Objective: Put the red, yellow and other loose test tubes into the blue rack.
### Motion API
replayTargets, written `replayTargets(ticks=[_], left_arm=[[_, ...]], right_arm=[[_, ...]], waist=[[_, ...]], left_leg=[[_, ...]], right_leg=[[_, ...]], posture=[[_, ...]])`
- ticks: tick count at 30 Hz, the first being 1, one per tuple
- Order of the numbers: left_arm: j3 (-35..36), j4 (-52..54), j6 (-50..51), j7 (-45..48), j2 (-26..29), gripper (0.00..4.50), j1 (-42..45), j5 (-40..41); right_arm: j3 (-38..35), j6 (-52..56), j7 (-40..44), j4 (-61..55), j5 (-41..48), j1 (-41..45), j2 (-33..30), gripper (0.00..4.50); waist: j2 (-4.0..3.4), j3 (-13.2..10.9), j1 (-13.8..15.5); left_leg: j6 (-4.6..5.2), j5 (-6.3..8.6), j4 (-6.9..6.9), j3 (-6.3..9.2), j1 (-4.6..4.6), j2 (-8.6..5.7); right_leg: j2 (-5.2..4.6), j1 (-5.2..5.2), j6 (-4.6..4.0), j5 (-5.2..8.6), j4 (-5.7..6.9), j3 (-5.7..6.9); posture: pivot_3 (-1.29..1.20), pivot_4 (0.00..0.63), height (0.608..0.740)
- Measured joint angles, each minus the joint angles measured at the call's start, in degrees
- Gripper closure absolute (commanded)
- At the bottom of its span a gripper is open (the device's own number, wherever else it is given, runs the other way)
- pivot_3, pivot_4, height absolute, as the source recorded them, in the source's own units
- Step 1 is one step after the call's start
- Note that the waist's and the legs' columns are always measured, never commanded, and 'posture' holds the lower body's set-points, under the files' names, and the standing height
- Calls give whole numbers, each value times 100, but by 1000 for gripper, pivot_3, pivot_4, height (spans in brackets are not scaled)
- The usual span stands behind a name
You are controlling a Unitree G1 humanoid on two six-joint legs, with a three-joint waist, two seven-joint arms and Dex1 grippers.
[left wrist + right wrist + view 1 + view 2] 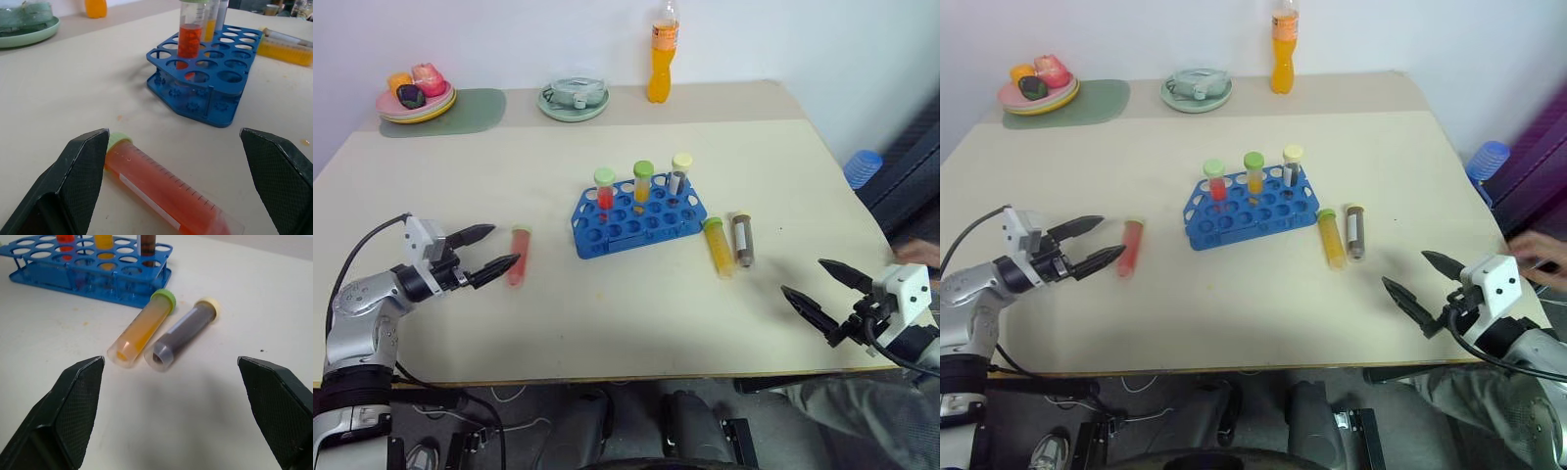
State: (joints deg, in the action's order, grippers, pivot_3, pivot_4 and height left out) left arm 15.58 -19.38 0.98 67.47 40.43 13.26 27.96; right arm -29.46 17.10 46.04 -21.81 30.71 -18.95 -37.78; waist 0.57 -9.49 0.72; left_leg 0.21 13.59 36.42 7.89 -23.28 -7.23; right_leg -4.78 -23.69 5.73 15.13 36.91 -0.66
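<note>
closing the left hand [492,250], fingers now apart, just beside the red tube [519,255] could roll it away across the counter [607,323]; right hand [820,292] gapes, empty.

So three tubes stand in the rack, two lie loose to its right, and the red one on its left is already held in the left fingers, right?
Not held. The left wrist view shows the left gripper open, its fingers on either side of the red tube, which lies on the table. The rest is right: three stand in the rack, two lie loose to its right.
</note>
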Motion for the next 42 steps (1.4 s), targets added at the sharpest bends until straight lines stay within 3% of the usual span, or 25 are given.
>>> replayTargets(ticks=[12, 16, 19, 22, 26, 32, 36, 42], left_arm=[[-10, 13, 229, 72, -75, 124, 111, 31], [-104, 88, 231, 328, -142, 124, 281, 80], [-315, 200, 64, 506, -241, 124, 348, 11], [-592, 339, -11, 638, -366, 124, 379, -53], [-820, 581, 12, 841, -401, 124, 511, -54], [-1062, 826, 414, 1399, -329, 124, 855, 111], [-1166, 940, 768, 1722, -279, 124, 967, 290], [-1260, 1121, 1125, 2053, -220, 124, 960, 425]], right_arm=[[203, -299, 26, 186, -182, 369, 81, 0], [331, -151, -365, 184, -367, 630, 90, 0], [537, 633, -1021, 72, -555, 1010, 23, 0], [758, 2004, -1659, 18, -459, 1951, -247, 0], [891, 3827, -1986, 327, 55, 3405, -545, 0], [1547, 5878, -2274, 1566, 215, 5316, -438, 0], [1916, 6463, -2301, 1938, 188, 5869, -383, 0], [2613, 6463, -2199, 2532, -108, 6029, -386, 0]], waist=[[-1, -1, 6], [-2, -1, 6], [-4, 0, -3], [-7, -2, -20], [-7, -3, -4], [-7, -5, -13], [-7, -5, -18], [-7, -5, -28]], left_leg=[[0, 0, -5, -1, 0, 0], [-1, -1, -6, -2, 1, 0], [-3, -2, -10, -7, 1, 0], [-7, -6, -12, -25, -9, 4], [-8, -8, -23, -26, -13, 9], [-8, -9, -25, -33, -25, 9], [-8, -9, -29, -35, -26, 9], [-8, -9, -24, -38, -26, 8]], right_leg=[[0, 0, 11, -6, -7, 0], [0, -1, 10, -7, -6, 0], [0, -7, 7, -9, -4, -6], [1, -36, 2, -12, 10, -22], [4, -44, 1, -14, 9, -22], [2, -60, 1, -15, 8, -25], [3, -64, 2, -15, 8, -25], [3, -64, 2, -17, 13, -27]], posture=[[0, 150, 740], [0, 150, 740], [0, 150, 740], [0, 150, 740], [0, 150, 740], [0, 150, 740], [0, 150, 740], [0, 150, 740]])
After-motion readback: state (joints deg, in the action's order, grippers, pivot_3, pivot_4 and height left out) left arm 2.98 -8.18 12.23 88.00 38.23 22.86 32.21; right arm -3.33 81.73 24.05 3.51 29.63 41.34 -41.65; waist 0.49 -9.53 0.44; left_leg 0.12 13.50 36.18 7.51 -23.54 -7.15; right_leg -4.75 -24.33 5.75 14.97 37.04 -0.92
